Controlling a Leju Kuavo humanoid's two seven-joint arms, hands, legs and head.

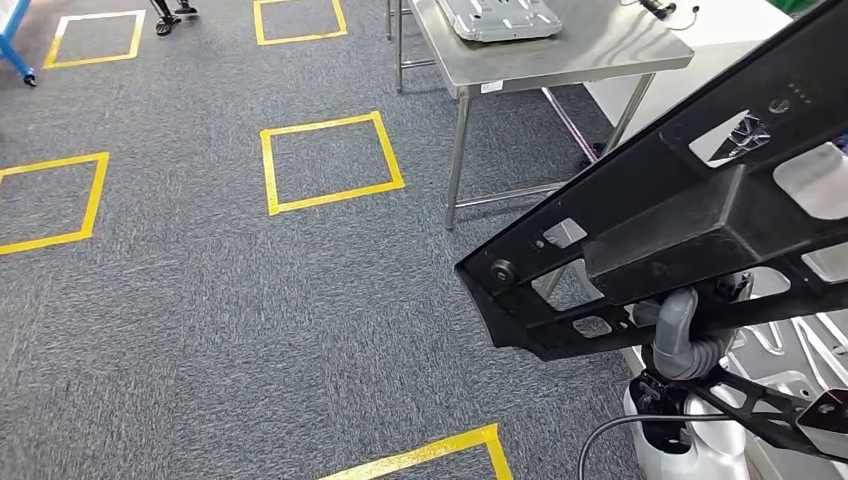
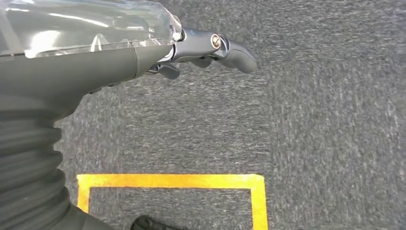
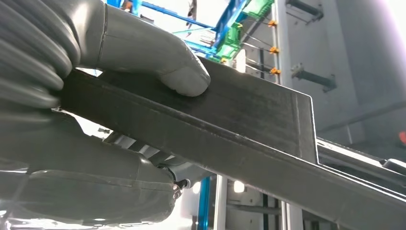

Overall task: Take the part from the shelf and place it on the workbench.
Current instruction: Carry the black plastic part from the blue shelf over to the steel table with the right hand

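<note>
— One long black part point(image 1: 690, 215), a flat frame with cut-out windows, a raised block along its middle and a bolt boss at its near corner. It slants across the right of the head view, held up over the carpet.

— What holds it?

— The right hand point(image 1: 683, 335) grips it from beneath. In the right wrist view the thick grey thumb point(image 3: 184, 76) presses on the part's upper face and the palm cover sits under the lower edge, so the bar point(image 3: 249, 139) is clamped between them.

— And the other hand?

— The left hand point(image 2: 206, 50) hangs above the grey carpet point(image 2: 311, 120) with nothing in it, its dark fingers point(image 2: 237, 52) stretched out nearly straight.

— What else is about?

— A steel workbench point(image 1: 560, 60) stands ahead, well apart from the part, with a pale metal tray-like casting point(image 1: 500, 18) on top. Yellow tape squares point(image 1: 328, 160) mark the floor, and one more corner point(image 2: 191, 182) lies under the left wrist. Silver pieces point(image 1: 790, 345) lie low on the right, beneath the part.
</note>
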